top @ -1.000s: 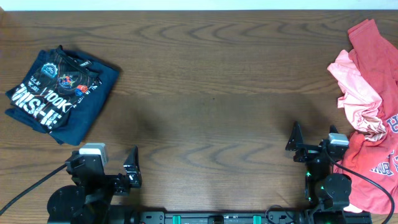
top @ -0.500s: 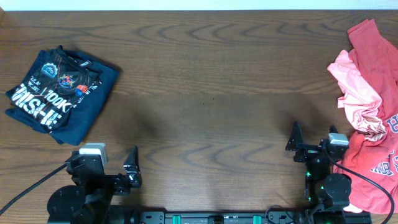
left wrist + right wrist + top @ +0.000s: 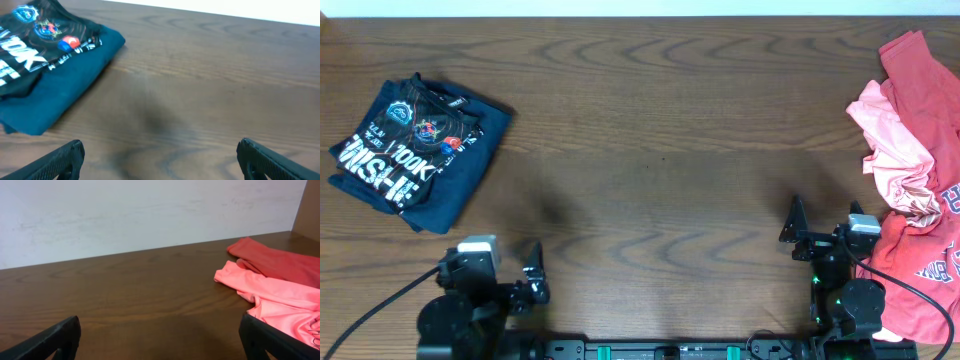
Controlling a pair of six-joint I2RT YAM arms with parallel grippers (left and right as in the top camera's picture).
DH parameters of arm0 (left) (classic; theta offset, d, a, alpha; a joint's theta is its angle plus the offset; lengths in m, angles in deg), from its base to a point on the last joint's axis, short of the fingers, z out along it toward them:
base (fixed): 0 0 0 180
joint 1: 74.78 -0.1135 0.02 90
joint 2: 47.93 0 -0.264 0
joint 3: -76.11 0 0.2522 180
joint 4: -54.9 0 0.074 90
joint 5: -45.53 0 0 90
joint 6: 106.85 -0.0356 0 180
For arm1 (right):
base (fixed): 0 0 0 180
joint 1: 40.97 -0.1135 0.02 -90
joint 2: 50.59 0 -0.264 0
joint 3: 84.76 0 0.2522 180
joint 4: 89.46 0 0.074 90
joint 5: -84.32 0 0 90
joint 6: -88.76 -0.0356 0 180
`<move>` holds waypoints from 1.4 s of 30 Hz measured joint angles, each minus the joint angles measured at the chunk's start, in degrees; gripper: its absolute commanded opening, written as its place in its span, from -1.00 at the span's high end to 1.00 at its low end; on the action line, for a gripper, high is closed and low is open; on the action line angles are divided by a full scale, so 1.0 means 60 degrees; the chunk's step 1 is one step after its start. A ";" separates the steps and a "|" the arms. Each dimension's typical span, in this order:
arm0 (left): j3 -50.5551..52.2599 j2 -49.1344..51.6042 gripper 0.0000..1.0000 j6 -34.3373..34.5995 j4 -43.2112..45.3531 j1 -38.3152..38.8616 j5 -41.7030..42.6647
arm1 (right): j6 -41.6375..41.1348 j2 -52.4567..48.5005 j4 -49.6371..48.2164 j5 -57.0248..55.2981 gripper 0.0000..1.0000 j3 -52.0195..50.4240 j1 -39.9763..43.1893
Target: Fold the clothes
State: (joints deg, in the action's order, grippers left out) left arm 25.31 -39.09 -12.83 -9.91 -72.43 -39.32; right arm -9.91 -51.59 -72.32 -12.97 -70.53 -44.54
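Now, left gripper (image 3: 534,272) sitting spread wide and empty, folded black jersey (image 3: 405,140) lying well ahead to its left, right gripper (image 3: 797,234) gaping open too, pink and red shirts (image 3: 910,170) lying crumpled just to its right.

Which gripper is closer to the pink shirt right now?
Right. The right gripper sits a little below and left of the pink shirt. The left gripper is across the table, nearer the folded navy garment.

Clothes: folded stack left, loose heap right.
Black jersey (image 3: 400,140), white lettering up, folded atop navy garment (image 3: 455,190); pink shirt (image 3: 892,150) and red shirts (image 3: 920,250) crumpled together, overlapping.
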 measured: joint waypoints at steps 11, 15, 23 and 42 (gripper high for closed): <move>0.4295 -0.1213 -0.96 -0.0004 0.6022 0.0000 -0.0149 | 0.0004 0.0000 0.0004 0.0000 -0.98 0.0000 0.0000; 0.5752 -0.1290 -0.96 0.0000 0.8848 -0.0004 -0.0168 | 0.0004 0.0000 0.0000 0.0000 -0.99 0.0000 0.0000; 0.6116 -0.1326 -0.96 -0.0004 0.8786 -0.0015 -0.0189 | 0.0004 0.0000 0.0000 0.0000 -0.98 0.0000 0.0000; 0.6040 -0.1264 -0.96 -0.0004 0.8298 -0.0015 -0.0288 | 0.0004 0.0000 0.0000 0.0000 -0.98 0.0000 0.0000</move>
State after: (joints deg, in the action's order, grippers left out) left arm 61.55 -46.67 -12.86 39.88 -72.52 -41.05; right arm -9.89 -51.59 -72.32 -12.97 -70.53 -44.54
